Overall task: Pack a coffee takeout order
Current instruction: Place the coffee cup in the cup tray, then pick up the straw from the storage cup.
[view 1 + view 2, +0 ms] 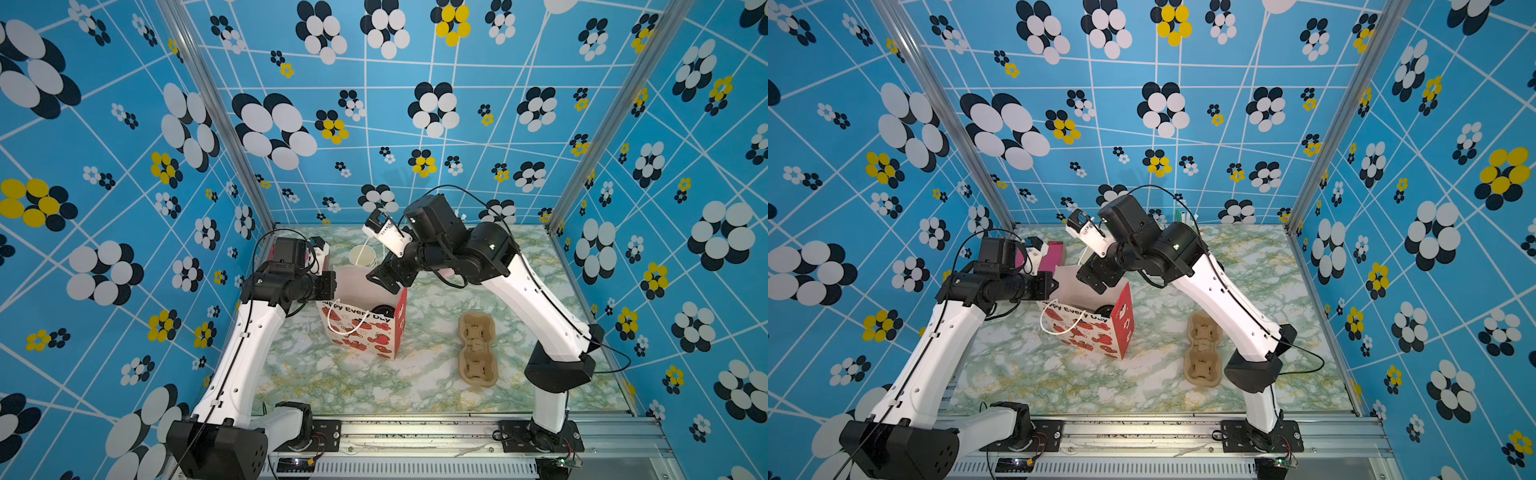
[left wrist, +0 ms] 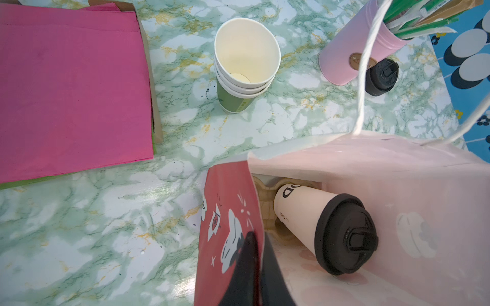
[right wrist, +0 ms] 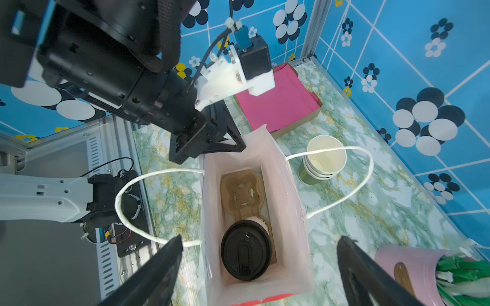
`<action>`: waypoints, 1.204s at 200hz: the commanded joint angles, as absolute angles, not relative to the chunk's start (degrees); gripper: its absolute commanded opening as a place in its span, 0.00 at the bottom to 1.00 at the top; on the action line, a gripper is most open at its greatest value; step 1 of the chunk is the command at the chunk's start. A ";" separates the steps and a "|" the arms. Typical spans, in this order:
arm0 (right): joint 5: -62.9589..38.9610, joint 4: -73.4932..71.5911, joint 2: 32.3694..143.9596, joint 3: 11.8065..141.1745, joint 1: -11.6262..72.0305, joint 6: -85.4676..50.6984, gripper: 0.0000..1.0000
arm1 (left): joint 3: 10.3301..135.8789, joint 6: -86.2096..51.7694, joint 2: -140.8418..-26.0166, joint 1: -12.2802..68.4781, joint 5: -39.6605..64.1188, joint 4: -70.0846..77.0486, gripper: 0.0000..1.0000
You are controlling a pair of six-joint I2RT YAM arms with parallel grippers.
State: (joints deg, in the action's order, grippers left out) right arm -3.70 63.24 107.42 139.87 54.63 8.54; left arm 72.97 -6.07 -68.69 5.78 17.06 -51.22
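one lidded cup (image 3: 245, 249) sits in the cup holder (image 3: 242, 190) inside the bag (image 3: 289, 185); we see no napkin or straw there yet. left pincer (image 2: 258, 254) pinches the bag wall; right pincer (image 3: 261, 238) hovers wide, empty.

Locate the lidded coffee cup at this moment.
Both wrist views show the lidded coffee cup inside the gift bag at mid-table, seated in one socket of a pulp cup holder.

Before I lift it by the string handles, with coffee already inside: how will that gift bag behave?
Probably floppy: the gift bag has thin, translucent paper walls. Likely to hang lopsided: the lidded cup fills one end of the cup holder, and the other socket is empty. The string handles look thin, so lift gently.
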 commanded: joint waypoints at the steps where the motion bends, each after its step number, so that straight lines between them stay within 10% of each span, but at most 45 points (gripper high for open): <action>1: -0.27 56.78 103.11 133.93 54.84 8.68 0.93 | 74.71 -5.37 -68.72 6.24 16.35 -53.48 0.19; 136: 10.16 42.26 90.71 110.61 47.50 5.65 0.92 | 84.27 -4.99 -67.05 6.00 13.62 -55.62 0.71; 241: 26.79 43.14 105.62 114.61 38.82 5.03 0.62 | 76.59 -8.69 -57.83 0.10 18.21 -49.07 0.90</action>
State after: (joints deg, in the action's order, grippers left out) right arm 20.95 43.00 101.27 111.37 39.57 4.58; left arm 78.76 -7.88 -57.60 1.41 15.64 -50.70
